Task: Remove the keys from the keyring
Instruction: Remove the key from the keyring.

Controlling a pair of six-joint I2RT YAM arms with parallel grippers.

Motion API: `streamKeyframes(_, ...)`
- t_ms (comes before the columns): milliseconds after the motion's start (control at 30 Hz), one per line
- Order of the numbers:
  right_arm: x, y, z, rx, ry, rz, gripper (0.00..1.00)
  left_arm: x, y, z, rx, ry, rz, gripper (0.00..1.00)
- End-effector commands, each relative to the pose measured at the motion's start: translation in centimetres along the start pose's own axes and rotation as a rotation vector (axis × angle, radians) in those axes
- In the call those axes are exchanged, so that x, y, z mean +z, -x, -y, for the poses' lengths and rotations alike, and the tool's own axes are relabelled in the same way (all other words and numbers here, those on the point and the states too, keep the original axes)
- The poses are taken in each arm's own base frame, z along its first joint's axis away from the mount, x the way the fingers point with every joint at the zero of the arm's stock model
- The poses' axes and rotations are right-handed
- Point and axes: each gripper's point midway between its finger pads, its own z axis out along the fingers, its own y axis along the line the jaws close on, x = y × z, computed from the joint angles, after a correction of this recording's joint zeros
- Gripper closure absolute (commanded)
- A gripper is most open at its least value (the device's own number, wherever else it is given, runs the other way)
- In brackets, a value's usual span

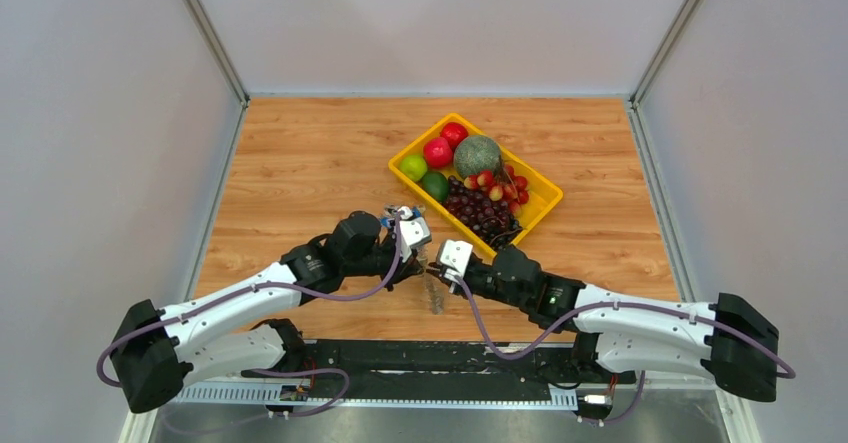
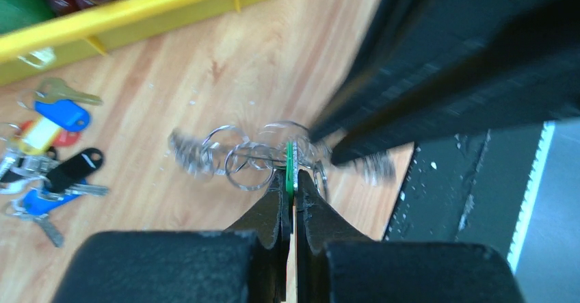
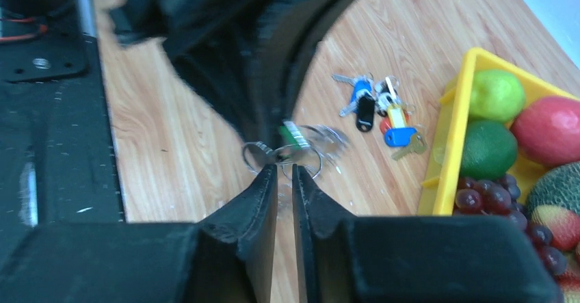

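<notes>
The keyring (image 2: pixel 246 161) is a tangle of thin silver rings, held just above the wood between both grippers. My left gripper (image 2: pixel 292 174) is shut on its small green tag (image 2: pixel 290 158). My right gripper (image 3: pixel 284 168) meets it from the other side, its fingers nearly together at a ring of the keyring (image 3: pixel 287 154); the green tag (image 3: pixel 293 135) shows just beyond. In the top view, the left gripper (image 1: pixel 420 249) and right gripper (image 1: pixel 437 271) almost touch, and rings (image 1: pixel 436 295) hang below them.
A small bunch of keys with blue, red and black heads (image 2: pixel 48 154) lies on the wood beside the yellow tray (image 1: pixel 530 225) of fruit; it also shows in the right wrist view (image 3: pixel 376 108). The black base rail (image 1: pixel 430 358) runs along the near edge.
</notes>
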Motion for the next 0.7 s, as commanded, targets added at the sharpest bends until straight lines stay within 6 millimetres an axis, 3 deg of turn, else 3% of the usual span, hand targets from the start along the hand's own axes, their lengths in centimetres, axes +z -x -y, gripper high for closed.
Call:
streamKeyframes(0,-1.0,2.3,-1.8,0.012,0.085,0.075,0.79,-0.8,5.0,-1.7,0.062,0.087,0.161,1.0)
streamKeyframes(333,-2.3,0.9,-1.0,0.071,0.014,0.067,0.75,-0.6,4.8,-1.1,0.105,0.04,0.116,1.0)
streamKeyframes(667,-3.9,0.2,2.1,0.164,-0.136,0.153,0.65,-0.2,4.5,-0.4,0.135,-0.016,0.104,1.0)
